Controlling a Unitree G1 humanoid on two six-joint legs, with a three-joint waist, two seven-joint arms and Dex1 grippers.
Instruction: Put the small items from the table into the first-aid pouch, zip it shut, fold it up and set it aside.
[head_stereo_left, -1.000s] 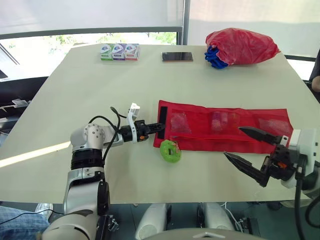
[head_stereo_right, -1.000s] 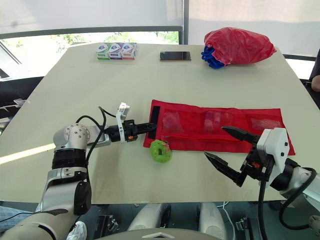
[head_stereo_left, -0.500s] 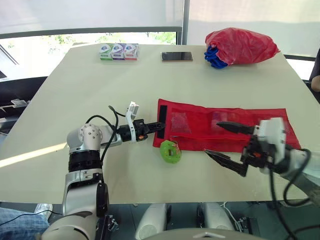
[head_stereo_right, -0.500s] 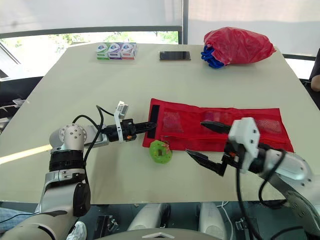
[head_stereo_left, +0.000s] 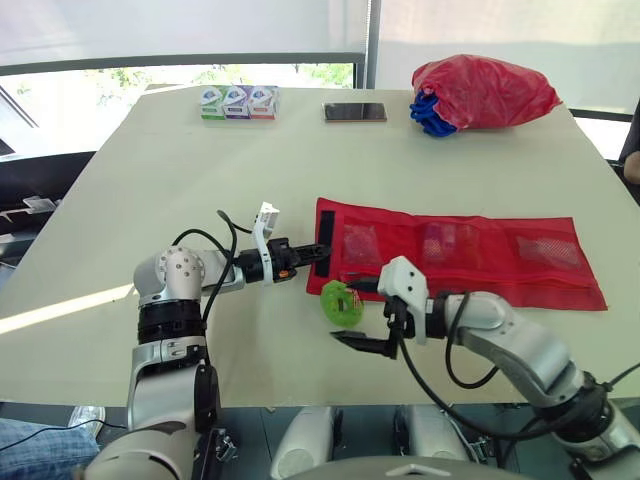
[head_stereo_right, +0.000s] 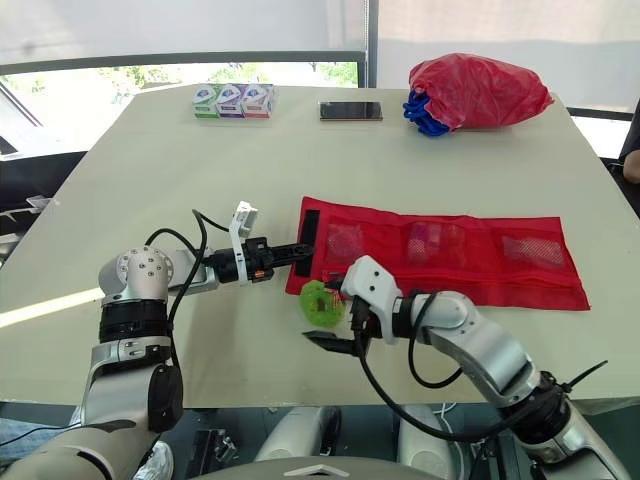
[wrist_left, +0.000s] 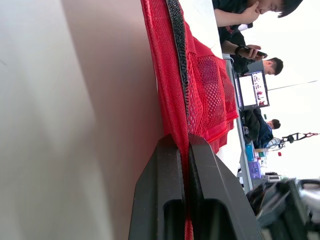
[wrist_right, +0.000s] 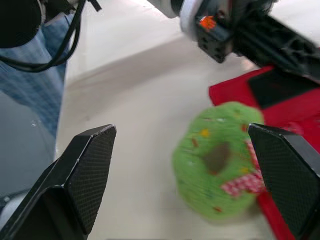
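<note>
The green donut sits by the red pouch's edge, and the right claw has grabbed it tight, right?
Not grabbed. The right claw is open, a finger on each side of the green donut, as the right wrist view shows. The donut does sit by the edge of the red pouch.

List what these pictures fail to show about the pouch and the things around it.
- Pocket contents of the red pouch: head views, veiled by mesh.
- Labels on the three small boxes: head views, too small.
- Tag on the green ring toy: right wrist view, blurred.
</note>
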